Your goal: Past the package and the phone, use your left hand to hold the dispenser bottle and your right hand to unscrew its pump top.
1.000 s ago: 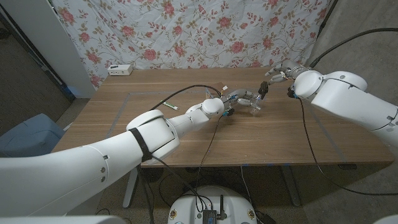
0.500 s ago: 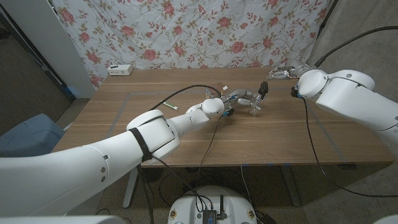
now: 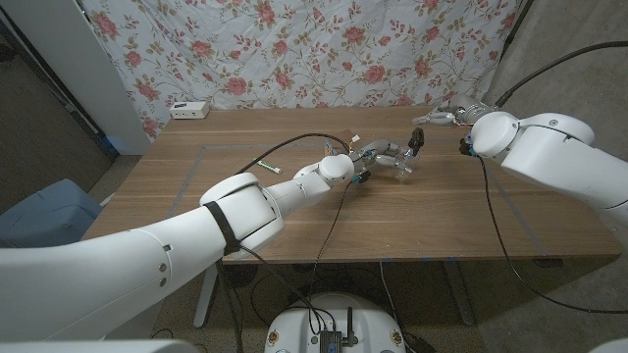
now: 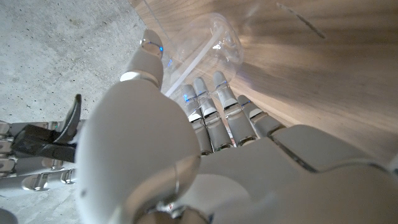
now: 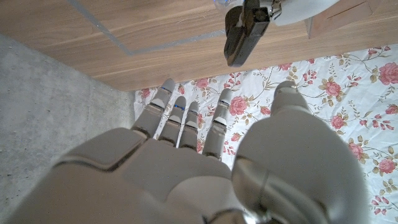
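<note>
Clear plastic shows between the fingers of the left hand (image 3: 383,155), which grasps the bottle (image 3: 400,167) near the middle of the table (image 3: 442,216). In the left wrist view the fingers (image 4: 214,112) wrap round the bottle's transparent body (image 4: 211,43), thumb on one side and the rest on the other, and a thin tube runs along inside it; whether any liquid is in it cannot be told. In the head view the bottle leans, its long axis running from the hand up toward the robot's right and the far edge, with the black pump top (image 3: 416,139) at the upper end.

The right hand (image 3: 442,116) hovers near the far edge, to the right of the pump and apart from it, fingers stretched out toward the pump and gripping nothing. From the right wrist the fingers (image 5: 180,121) are straight and slightly apart, and the pump top (image 5: 244,31) shows beyond them, untouched.

Farther left on the table lies a slim green-and-white package (image 3: 269,168). At the far left corner sits a white box (image 3: 189,110), against a floral cloth (image 3: 294,49).
</note>
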